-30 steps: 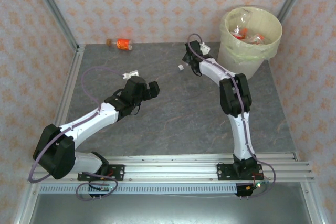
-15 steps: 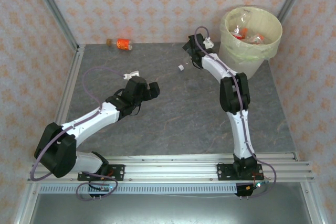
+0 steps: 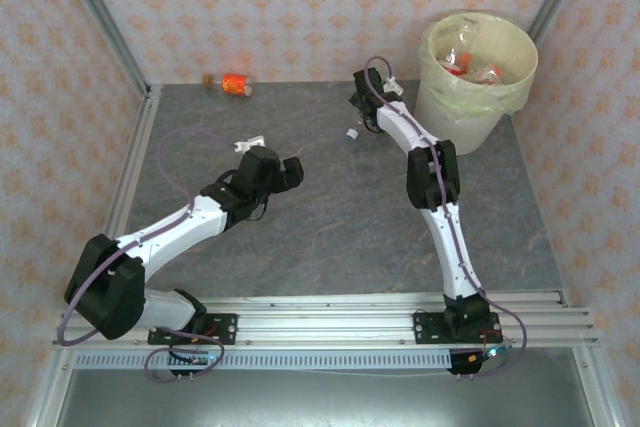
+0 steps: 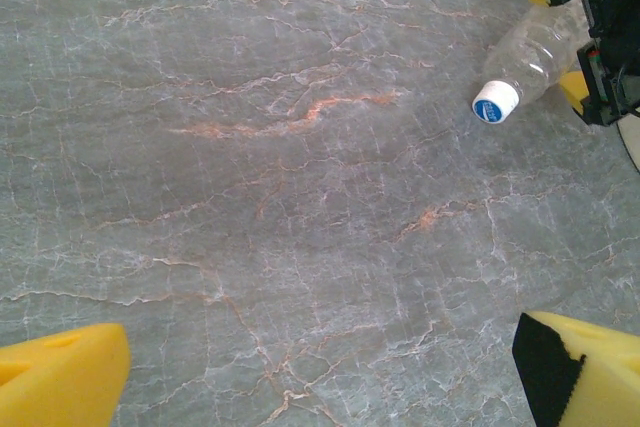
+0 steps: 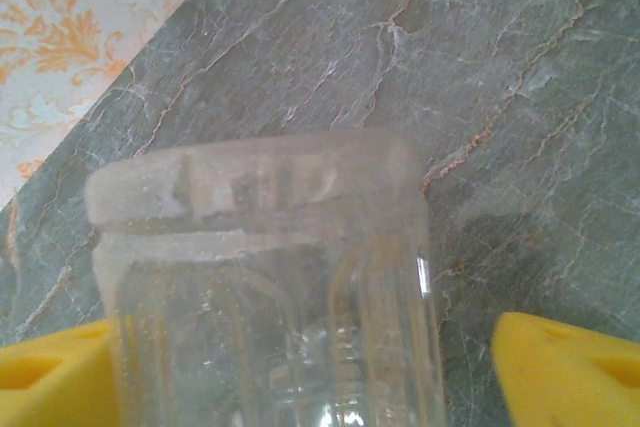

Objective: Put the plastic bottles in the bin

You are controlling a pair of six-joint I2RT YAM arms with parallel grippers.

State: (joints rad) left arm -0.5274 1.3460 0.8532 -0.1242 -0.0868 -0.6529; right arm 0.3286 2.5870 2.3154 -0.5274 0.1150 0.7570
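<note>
- bin [image 3: 497, 115]: far right corner of the table [image 3: 330, 237], lined with a yellow-green bag [image 3: 468, 99] folded over the rim. Several plastic bottles [image 3: 466, 61] with red/orange labels already lie inside; can't count them.
- clear bottle [image 4: 535, 42] with a white-and-blue cap [image 4: 496, 102]: lying on the table just left of the bin, cap pointing toward the near side.
- orange-label bottle [image 3: 235, 84]: lying at the far edge against the back wall, near the left corner, well apart from both arms.
- Room: mid-table between the two arms is bare stone surface. Metal rail [image 3: 128, 192] runs along the left edge.
- right gripper [image 3: 360, 115]: arm stretched far forward, wrist next to the bin, fingers straddling the clear bottle's base. Jaws apart, not clamped. In the wrist view one yellow pad [image 5: 50, 372] sits against the bottle and the other pad [image 5: 570, 367] shows a gap of table.
- left gripper [image 3: 292, 169]: arm reaching to mid-table, pointing right toward the clear bottle. Jaws wide apart, pads [image 4: 60, 382] with nothing between them.
</note>
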